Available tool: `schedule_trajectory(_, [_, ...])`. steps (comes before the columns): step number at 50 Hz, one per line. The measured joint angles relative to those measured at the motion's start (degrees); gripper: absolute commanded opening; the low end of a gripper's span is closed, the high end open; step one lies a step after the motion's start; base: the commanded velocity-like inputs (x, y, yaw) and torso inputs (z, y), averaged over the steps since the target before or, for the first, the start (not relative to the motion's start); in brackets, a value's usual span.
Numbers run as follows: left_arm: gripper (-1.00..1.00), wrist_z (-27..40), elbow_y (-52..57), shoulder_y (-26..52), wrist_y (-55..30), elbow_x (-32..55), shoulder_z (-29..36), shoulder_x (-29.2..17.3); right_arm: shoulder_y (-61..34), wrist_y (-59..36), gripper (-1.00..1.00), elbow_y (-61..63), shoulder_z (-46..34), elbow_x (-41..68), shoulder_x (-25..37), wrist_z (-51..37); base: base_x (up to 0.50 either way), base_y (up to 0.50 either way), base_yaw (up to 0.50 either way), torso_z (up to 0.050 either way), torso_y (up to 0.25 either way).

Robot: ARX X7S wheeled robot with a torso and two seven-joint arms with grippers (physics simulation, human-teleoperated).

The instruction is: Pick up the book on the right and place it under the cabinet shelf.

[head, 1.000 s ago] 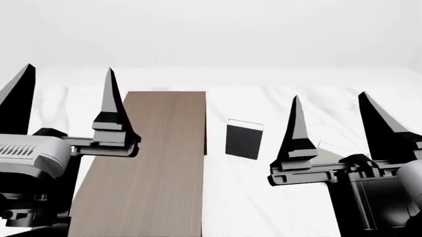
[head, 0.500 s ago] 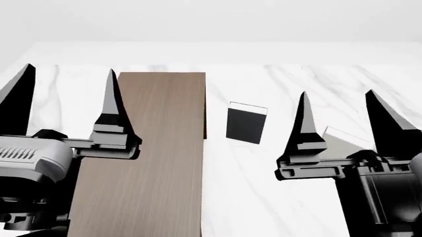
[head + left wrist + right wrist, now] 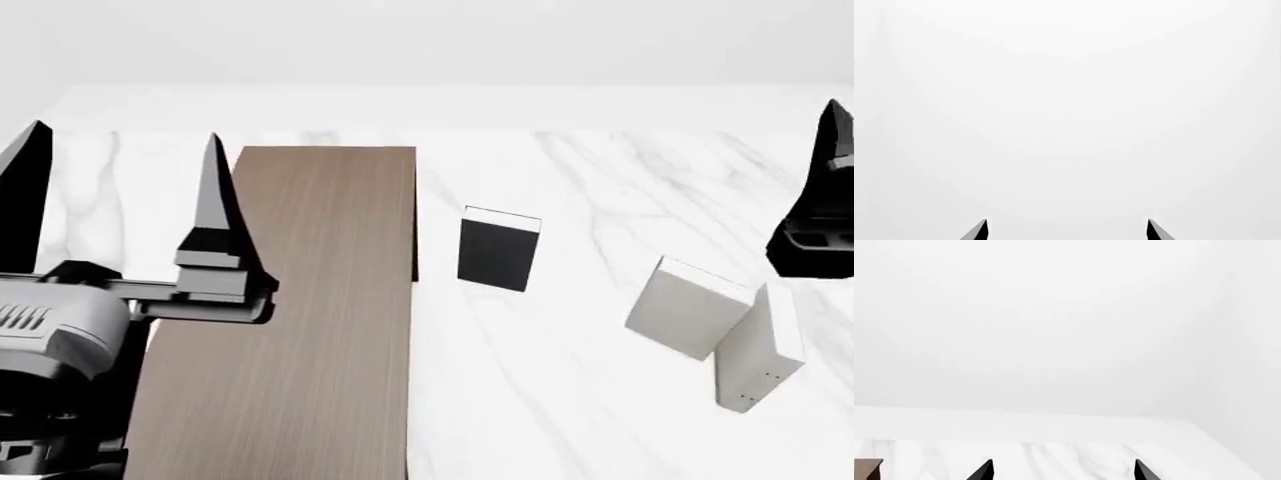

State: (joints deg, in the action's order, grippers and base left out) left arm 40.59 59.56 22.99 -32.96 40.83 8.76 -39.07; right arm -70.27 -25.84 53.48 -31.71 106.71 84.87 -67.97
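the book (image 3: 763, 345) i'm after is the one farthest right on the bench (image 3: 574, 400). it is a thin, plain, off-white slab with no marks on its cover. it seems to stand on an edge, tilted a little. it sits close against a slightly greyer pale book (image 3: 683, 305) on its cabinet side, and i can't tell whether the two touch. a black book (image 3: 497, 250) stands apart from them, nearer the cabinet shelf (image 3: 307, 300), the long dark brown wood-grain box on the left of the bench.

i judge the book to be light and stiff, a hard board that won't sag. its smooth cover is probably slippery on my narrow pointed fingers. the best hold looks like a pinch across its thin dimension, one finger on each cover and well down from the top edge, so it can't pivot. the free cover faces away from the greyer twin. on the near side i'd have to slide a fingertip between the two without knocking either over.

my right claw (image 3: 1062, 471) has its fingers spread apart and nothing between them. it is off at the far right edge of the head view, beyond the book and well apart from it. my left claw (image 3: 123, 140) is also spread and empty, hanging at the left by the cabinet.
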Motion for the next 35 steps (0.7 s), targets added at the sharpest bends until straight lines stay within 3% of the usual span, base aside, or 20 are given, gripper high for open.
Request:
schedule_trajectory(15, [1.0,6.9,0.2,2.9,4.8,2.5,5.4,-6.7,-17.7,-26.8,1.0,-15.7,6.6,27.3,-0.3,-12.0,0.0,0.0,0.0,0.0,0.0])
schedule_trajectory(27, [1.0,11.0,0.0,4.7,8.3,4.1,8.7,-10.8,-31.8,-38.9,1.0,-26.4,-0.5,36.5,-1.3,-18.8,0.0,0.0,0.0,0.0,0.0])
schedule_trajectory(35, [1.0,12.6,-0.1,5.4,9.9,4.7,10.1,-12.6,-36.3,-43.0,1.0,-31.1,-5.5,37.8,-1.2,-19.0,0.0,0.0,0.0,0.0,0.0])
